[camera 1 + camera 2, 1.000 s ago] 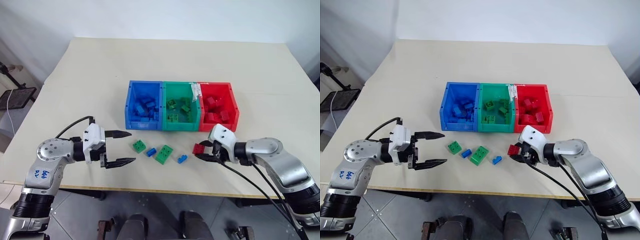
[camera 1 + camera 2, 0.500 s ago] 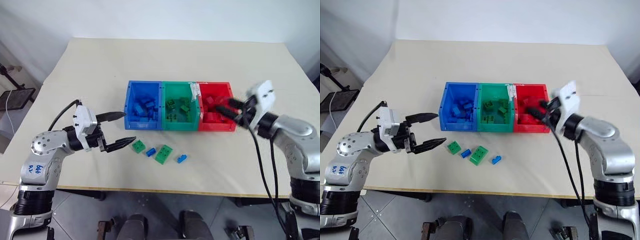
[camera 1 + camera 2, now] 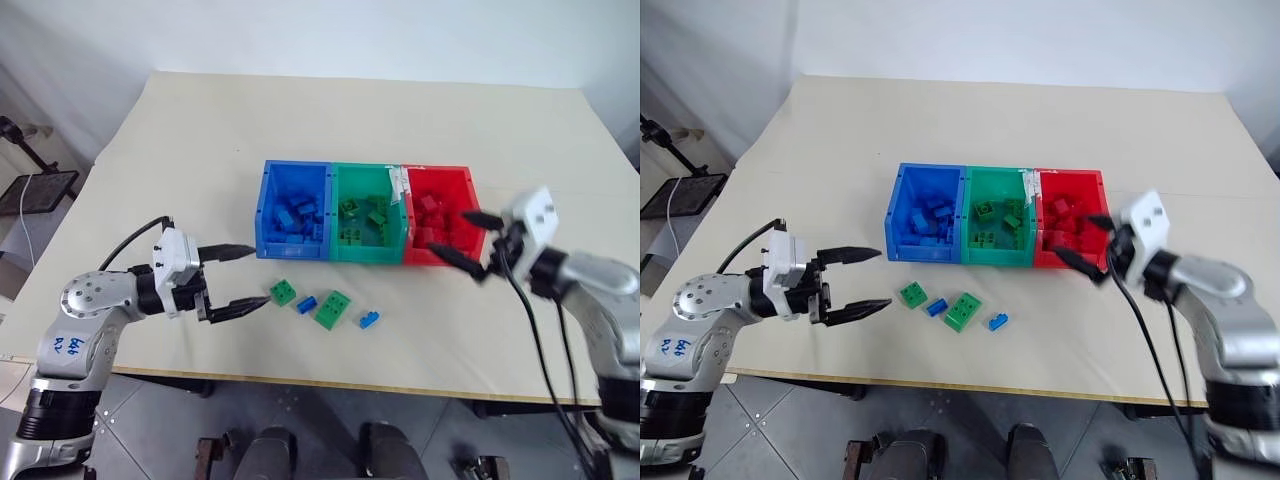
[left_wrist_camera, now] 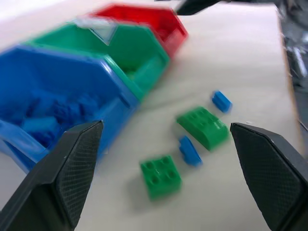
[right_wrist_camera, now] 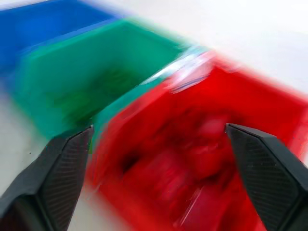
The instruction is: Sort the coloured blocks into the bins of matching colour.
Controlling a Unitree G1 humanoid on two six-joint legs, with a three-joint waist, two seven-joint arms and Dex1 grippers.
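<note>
Three bins stand side by side mid-table: blue (image 3: 290, 248), green (image 3: 360, 252) and red (image 3: 436, 170), each holding blocks of its own colour. In front of them lie loose blocks: a green square (image 3: 282, 292), a small blue one (image 3: 306, 304), a green oblong (image 3: 331, 308) and another small blue one (image 3: 369, 320). My left gripper (image 3: 258, 276) is open just left of the green square, above the table. My right gripper (image 3: 462, 236) is open and empty at the red bin's front right corner, pointing into it.
The table's front edge (image 3: 330, 382) runs close in front of the loose blocks. Bare tabletop spreads beyond the bins and to both sides. A black stand (image 3: 40, 185) sits off the table's left side.
My right gripper rose from the table with a red block, swung to the red bin and opened; the block is gone from its fingers. The left gripper has hardly moved.
</note>
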